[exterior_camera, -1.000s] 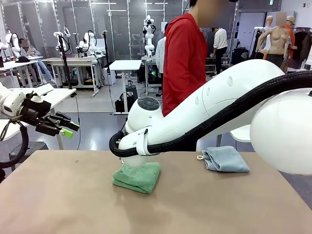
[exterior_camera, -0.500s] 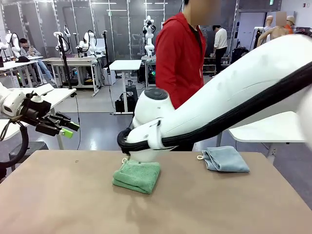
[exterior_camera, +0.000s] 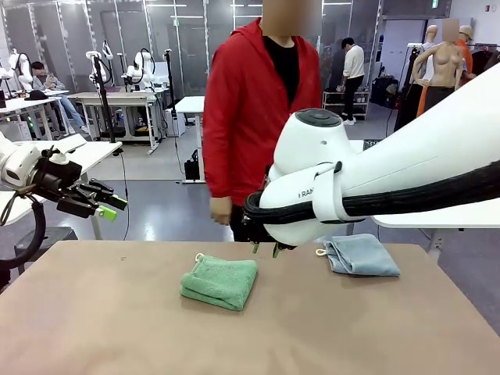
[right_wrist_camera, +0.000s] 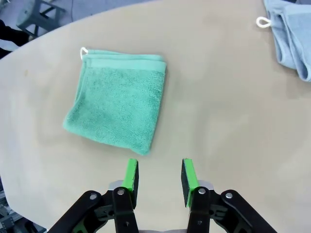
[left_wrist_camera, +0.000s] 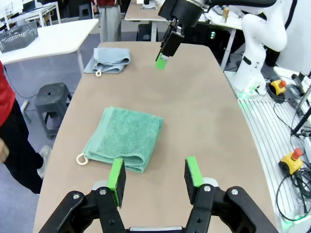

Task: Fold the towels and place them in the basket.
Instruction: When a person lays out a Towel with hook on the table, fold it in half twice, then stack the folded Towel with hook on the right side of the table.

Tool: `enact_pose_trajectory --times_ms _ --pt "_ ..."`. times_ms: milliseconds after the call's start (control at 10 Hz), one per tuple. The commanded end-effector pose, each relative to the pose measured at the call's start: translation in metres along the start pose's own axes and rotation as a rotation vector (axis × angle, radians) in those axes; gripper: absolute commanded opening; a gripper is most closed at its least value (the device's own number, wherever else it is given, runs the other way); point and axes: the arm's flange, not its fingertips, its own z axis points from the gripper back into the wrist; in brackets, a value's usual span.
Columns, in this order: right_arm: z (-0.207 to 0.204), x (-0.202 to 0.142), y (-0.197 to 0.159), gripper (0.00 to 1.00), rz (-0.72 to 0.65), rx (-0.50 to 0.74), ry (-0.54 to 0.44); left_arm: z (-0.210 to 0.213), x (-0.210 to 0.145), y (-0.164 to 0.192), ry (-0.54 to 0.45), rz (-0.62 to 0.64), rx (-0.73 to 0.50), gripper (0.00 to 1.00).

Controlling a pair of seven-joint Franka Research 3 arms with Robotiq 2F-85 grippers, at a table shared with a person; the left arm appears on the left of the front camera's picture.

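A folded light green towel (exterior_camera: 219, 281) with a white loop tag lies on the tan table (exterior_camera: 117, 328), left of the middle. A pale grey-blue towel (exterior_camera: 361, 255), loosely folded, lies at the far right edge. My right gripper (exterior_camera: 266, 250) hangs part open well above the table, right of the green towel and apart from it; its own view shows the green towel (right_wrist_camera: 119, 107) ahead of its empty fingers (right_wrist_camera: 131, 175). My left gripper (exterior_camera: 105, 205) is open, held high beyond the table's left side. In its view the green towel (left_wrist_camera: 125, 139) lies below and the basket (left_wrist_camera: 19, 36) stands on a white side table.
A person in a red hoodie (exterior_camera: 250, 101) stands at the far edge, one hand (exterior_camera: 221, 209) hanging down. The right arm's thick white forearm (exterior_camera: 406, 172) spans the right half of the picture above the table. A stool (left_wrist_camera: 54, 97) stands beside the table.
The right arm has lifted off the green towel and drawn back to the right, leaving it folded. The person has stepped left into fuller view. The left arm has not moved.
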Motion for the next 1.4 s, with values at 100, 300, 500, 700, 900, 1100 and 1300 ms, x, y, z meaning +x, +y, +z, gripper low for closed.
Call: enact_pose_trajectory --times_ms 100,300,500,700,900,1100,1300 --pt "-0.0033 0.0012 0.0067 0.46 0.0 -0.001 -0.004 0.0012 0.003 0.0011 -0.003 0.01 -0.01 0.63" --pt "-0.0033 0.0012 0.0067 0.46 0.0 -0.001 -0.004 0.0012 0.003 0.0011 -0.003 0.01 -0.01 0.63" --pt "-0.0033 0.0012 0.0067 0.46 0.0 -0.001 -0.004 0.0012 0.003 0.0011 -0.003 0.01 -0.01 0.63" --pt "-0.0033 0.0012 0.0067 0.46 0.0 -0.001 -0.004 0.0012 0.003 0.0011 -0.003 0.01 -0.01 0.63" --pt "-0.0033 0.0012 0.0067 0.46 0.0 -0.001 -0.004 0.0012 0.003 0.0011 -0.003 0.01 -0.01 0.63" --pt "-0.0033 0.0012 0.0067 0.46 0.0 -0.001 -0.004 0.0012 0.003 0.0011 -0.003 0.01 -0.01 0.63" --pt "-0.0039 -0.0056 0.0044 0.47 0.081 0.068 0.042 0.0012 0.003 0.0011 -0.003 0.01 -0.01 0.63"
